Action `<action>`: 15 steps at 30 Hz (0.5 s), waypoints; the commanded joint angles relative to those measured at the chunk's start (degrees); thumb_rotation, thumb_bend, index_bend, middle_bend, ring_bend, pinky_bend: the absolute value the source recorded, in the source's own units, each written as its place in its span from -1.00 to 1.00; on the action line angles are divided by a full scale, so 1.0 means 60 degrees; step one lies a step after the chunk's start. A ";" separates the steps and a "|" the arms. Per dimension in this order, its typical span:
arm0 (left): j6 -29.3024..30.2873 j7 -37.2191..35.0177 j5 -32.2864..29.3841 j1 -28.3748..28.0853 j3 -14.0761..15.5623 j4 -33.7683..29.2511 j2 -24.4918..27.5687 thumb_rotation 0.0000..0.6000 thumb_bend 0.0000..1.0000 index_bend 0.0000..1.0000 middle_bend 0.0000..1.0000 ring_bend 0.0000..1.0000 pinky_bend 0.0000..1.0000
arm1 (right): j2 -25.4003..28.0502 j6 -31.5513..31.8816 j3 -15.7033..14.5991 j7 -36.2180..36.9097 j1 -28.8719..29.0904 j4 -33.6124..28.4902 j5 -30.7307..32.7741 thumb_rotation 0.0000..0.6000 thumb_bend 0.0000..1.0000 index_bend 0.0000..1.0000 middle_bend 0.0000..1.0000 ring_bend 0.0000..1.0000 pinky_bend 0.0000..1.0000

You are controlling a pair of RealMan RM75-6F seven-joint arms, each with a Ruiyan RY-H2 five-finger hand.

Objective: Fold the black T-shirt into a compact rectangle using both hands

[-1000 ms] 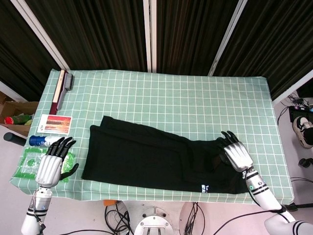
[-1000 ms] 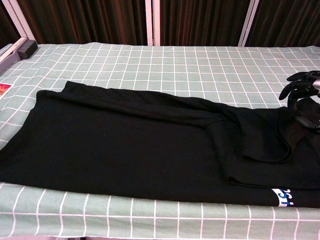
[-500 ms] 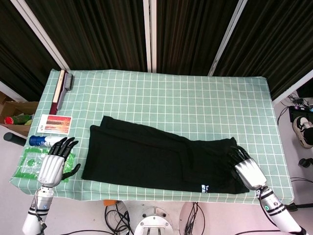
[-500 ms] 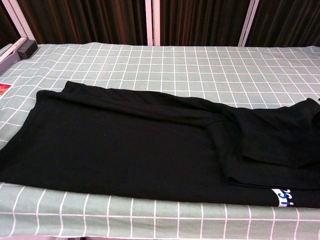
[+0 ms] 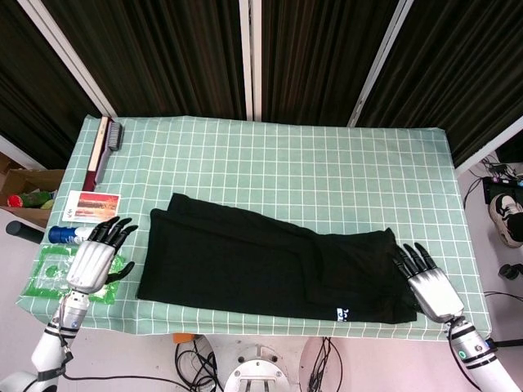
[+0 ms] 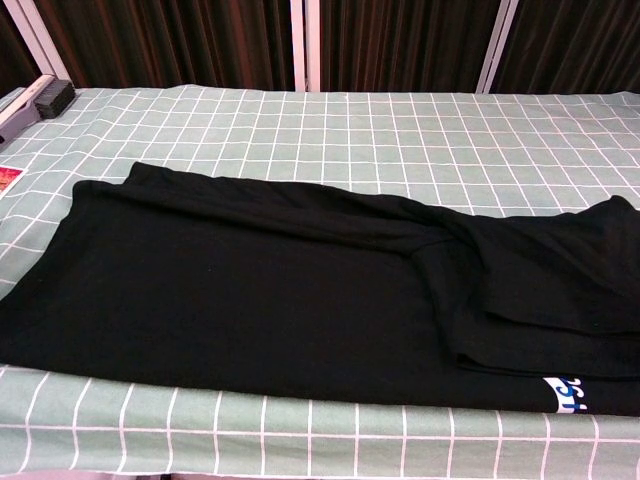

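Note:
The black T-shirt (image 5: 261, 265) lies folded into a long strip across the front of the checked table, its small blue-and-white tag (image 5: 344, 313) near the front right corner. The chest view shows the same shirt (image 6: 270, 290) filling most of the frame, with the tag (image 6: 568, 394) at lower right. My left hand (image 5: 91, 263) hovers open with fingers spread just left of the shirt's left end, over the green packet. Off the shirt's right end, my right hand (image 5: 430, 284) is open, fingers spread and pointing away from me. Neither hand appears in the chest view.
Left of the shirt lie a green packet (image 5: 51, 271), a blue-capped bottle (image 5: 67, 234), a picture card (image 5: 92, 206) and a red-handled brush (image 5: 101, 150). A cardboard box (image 5: 23, 196) sits beyond the table's left edge. The green checked tablecloth (image 5: 327, 180) stretches behind the shirt.
My right hand has drawn back off the shirt's right end toward the table's front right corner. My left hand has shifted slightly toward the shirt.

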 commanded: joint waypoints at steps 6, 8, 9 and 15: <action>-0.1388 -0.0114 0.0317 -0.1383 -0.0063 0.1862 -0.0395 1.00 -0.54 -0.47 -0.69 -0.82 -0.62 | 0.1270 0.0868 0.1354 0.0003 0.0141 -0.1504 0.0511 1.00 -0.74 -1.00 -0.91 -1.00 -1.00; -0.1525 -0.0198 0.0354 -0.1621 -0.0091 0.2475 -0.0635 1.00 -0.55 -0.47 -0.69 -0.82 -0.62 | 0.1436 0.0838 0.1523 -0.0038 0.0223 -0.1785 0.0556 1.00 -0.74 -1.00 -0.91 -1.00 -1.00; -0.1573 -0.0229 0.0354 -0.1698 -0.0093 0.2719 -0.0729 1.00 -0.55 -0.47 -0.69 -0.82 -0.63 | 0.1484 0.0826 0.1574 -0.0051 0.0250 -0.1881 0.0560 1.00 -0.74 -1.00 -0.91 -1.00 -1.00; -0.1798 -0.0438 0.0323 -0.1992 0.0032 0.3974 -0.1288 1.00 -0.77 -0.54 -0.74 -0.82 -0.64 | 0.1526 0.0814 0.1765 -0.0131 0.0274 -0.2126 0.0602 1.00 -0.73 -1.00 -0.90 -1.00 -1.00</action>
